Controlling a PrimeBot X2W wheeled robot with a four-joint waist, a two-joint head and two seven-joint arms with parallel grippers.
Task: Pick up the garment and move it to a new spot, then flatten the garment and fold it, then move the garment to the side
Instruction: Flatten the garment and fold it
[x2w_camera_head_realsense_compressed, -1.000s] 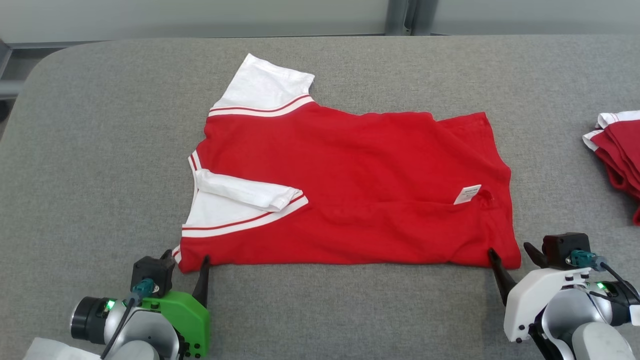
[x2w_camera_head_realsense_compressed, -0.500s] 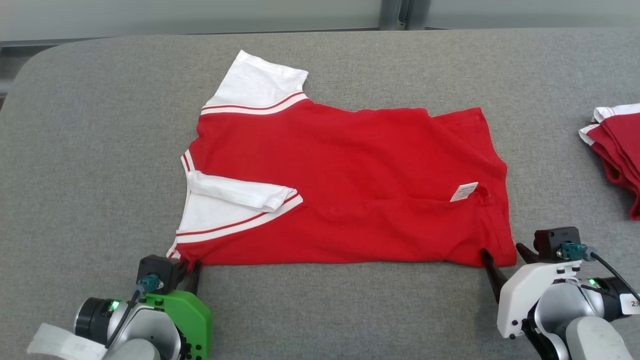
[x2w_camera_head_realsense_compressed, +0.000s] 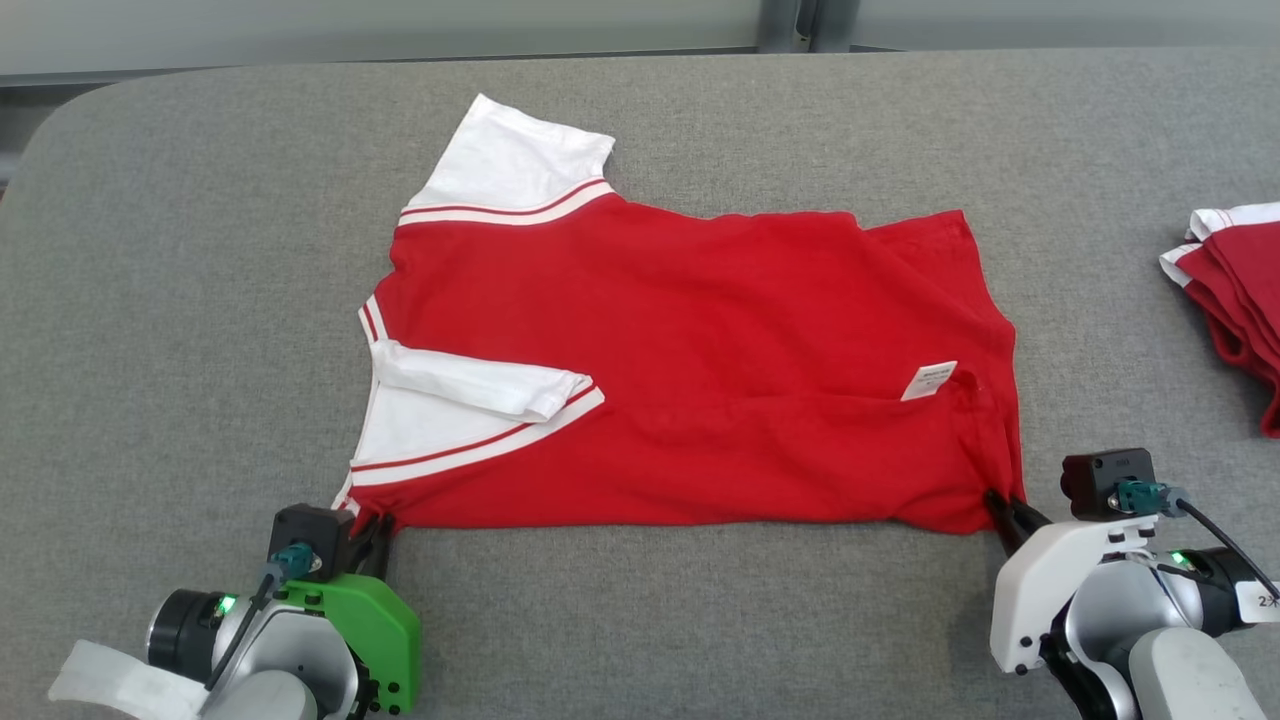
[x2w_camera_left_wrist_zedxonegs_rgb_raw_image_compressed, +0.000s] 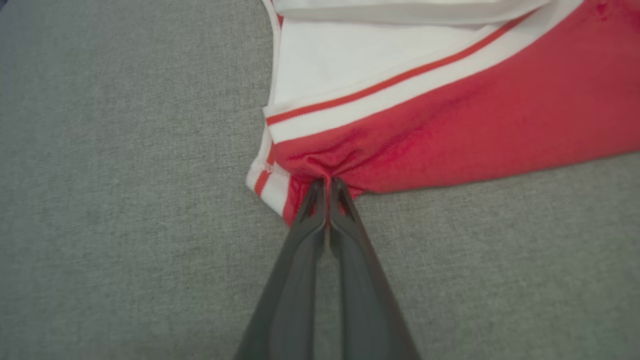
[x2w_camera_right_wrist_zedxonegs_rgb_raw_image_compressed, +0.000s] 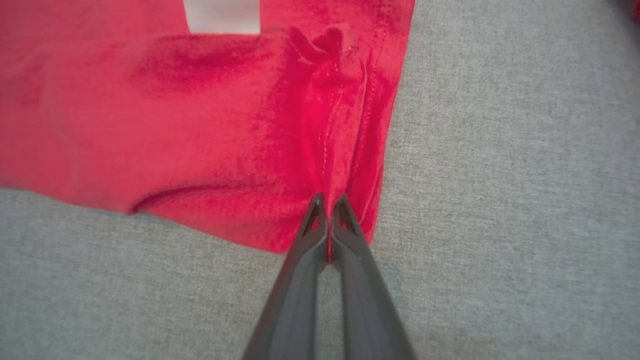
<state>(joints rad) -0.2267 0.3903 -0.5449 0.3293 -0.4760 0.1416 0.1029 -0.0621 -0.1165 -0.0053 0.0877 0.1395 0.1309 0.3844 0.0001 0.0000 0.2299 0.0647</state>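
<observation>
Pinching the red-and-white garment (x2w_camera_head_realsense_compressed: 700, 360) at both near corners, my left gripper (x2w_camera_left_wrist_zedxonegs_rgb_raw_image_compressed: 327, 182) is clamped by the striped trim and my right gripper (x2w_camera_right_wrist_zedxonegs_rgb_raw_image_compressed: 330, 200) on the hem. Both arms reach in low. The garment's white tag (x2w_camera_head_realsense_compressed: 929, 381) has print too tiny to read, and it lies spread on the grey table (x2w_camera_head_realsense_compressed: 200, 300).

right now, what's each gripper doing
left gripper: shut on the shirt, at its near sleeve-end corner
right gripper: shut on the shirt, at its near hem corner
</observation>
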